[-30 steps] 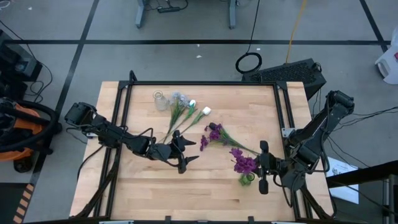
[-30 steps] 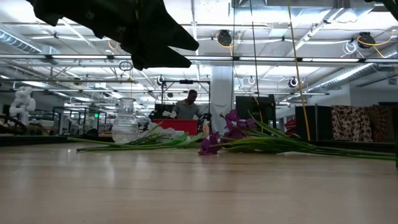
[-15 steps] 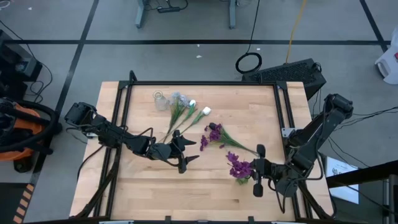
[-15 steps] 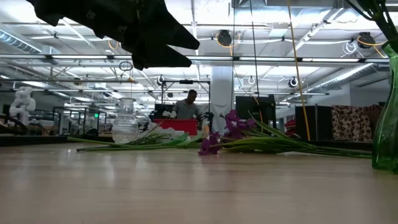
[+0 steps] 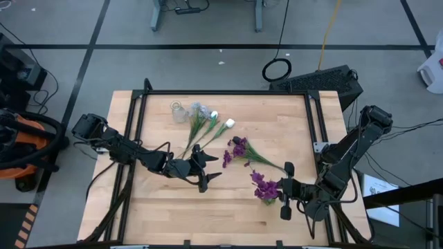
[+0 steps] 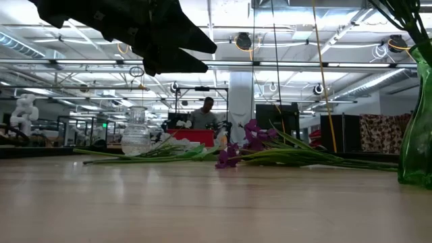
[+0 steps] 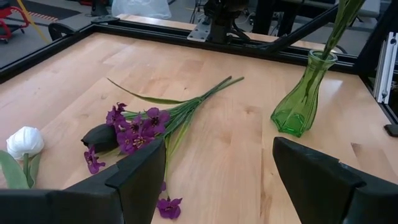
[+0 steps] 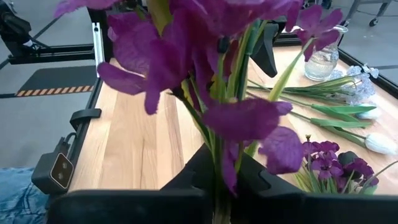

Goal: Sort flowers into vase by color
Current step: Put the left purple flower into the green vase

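Right tool closed on purple stem in green vase, left tool wide open, loose purple flowers between.

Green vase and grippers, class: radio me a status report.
Right gripper at green vase, one purple stem in it. Left gripper open, hovering mid-table. Purple stems and white stems lie unsorted.

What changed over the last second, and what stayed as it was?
The right gripper, closed on the purple stem in the green vase, slid vase and flower slightly leftward. The left gripper stayed open and hovering; the loose purple flowers, white buds and clear vase did not move.
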